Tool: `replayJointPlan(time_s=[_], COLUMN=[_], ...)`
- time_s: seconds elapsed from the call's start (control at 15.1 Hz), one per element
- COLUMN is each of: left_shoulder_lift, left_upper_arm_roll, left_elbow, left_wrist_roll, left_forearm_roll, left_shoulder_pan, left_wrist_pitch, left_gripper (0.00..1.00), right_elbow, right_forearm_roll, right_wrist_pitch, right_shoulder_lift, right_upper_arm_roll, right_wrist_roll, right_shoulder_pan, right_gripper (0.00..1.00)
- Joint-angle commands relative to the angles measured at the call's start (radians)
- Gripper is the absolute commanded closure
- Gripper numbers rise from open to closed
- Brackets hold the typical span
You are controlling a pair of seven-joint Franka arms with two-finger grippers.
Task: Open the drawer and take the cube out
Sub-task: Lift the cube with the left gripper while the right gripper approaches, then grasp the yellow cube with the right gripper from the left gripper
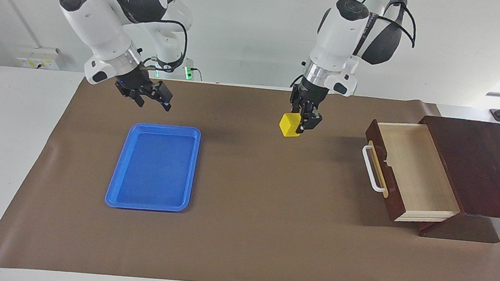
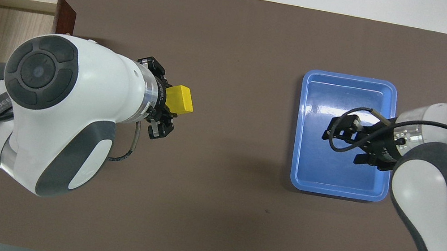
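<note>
Jaws of the left gripper (image 1: 299,126) are clamped on the cube (image 1: 289,125), which hangs in the air over bare mat (image 1: 242,230), between the drawer (image 1: 410,172) and the tray (image 1: 153,166) and clear of both. In the overhead view the cube (image 2: 179,99) juts out from the gripper's tip toward the tray's end of the table, with one finger (image 2: 158,129) showing just beside it. The drawer stands pulled well out of its box (image 1: 478,169) at the left arm's end of the table, its pale inside bare and its white handle (image 1: 372,169) facing the middle of the mat. Over at the right arm's end, the right gripper (image 1: 154,101) is up in the air with its jaws spread wide and nothing between them; the facing view puts it over the mat by the tray's edge nearest the robots, while from overhead it covers part of the tray (image 2: 300,179).
</note>
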Motion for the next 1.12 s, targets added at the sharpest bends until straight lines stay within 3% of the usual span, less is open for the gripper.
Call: replayJointPlan(time_s=[0.0, 0.26, 0.46, 0.6, 0.79, 1.06], left_shoulder_lift=[-0.01, -0.01, -0.009, -0.007, 0.002, 0.002], left_upper_arm_roll=[0.012, 0.012, 0.012, 0.012, 0.012, 0.014], left_elbow=[-0.022, -0.028, -0.042, -0.042, -0.059, -0.117], left_wrist_roll=[-0.007, -0.007, -0.01, -0.018, -0.021, -0.018], left_forearm_roll=[-0.02, -0.024, -0.024, -0.024, -0.024, -0.024], left_shoulder_pan=[-0.009, -0.005, -0.01, -0.013, -0.03, -0.053], left_wrist_pitch=[0.026, 0.039, 0.061, 0.065, 0.074, 0.117], left_gripper=[1.0, 1.0, 1.0, 1.0, 1.0, 1.0], right_elbow=[0.003, 0.02, 0.078, 0.126, 0.175, 0.264], right_forearm_roll=[0.117, 0.286, 0.329, 0.475, 0.486, 0.503], right_wrist_pitch=[0.083, 0.142, 0.18, 0.18, 0.215, 0.206], right_shoulder_lift=[0.083, 0.158, 0.213, 0.259, 0.293, 0.343], right_upper_arm_roll=[-0.003, -0.003, -0.001, -0.003, -0.003, -0.003], right_wrist_roll=[0.157, 0.331, 0.477, 0.511, 0.584, 0.704], right_shoulder_pan=[0.077, 0.158, 0.201, 0.22, 0.29, 0.307], right_gripper=[0.0, 0.0, 0.0, 0.0, 0.0, 0.0])
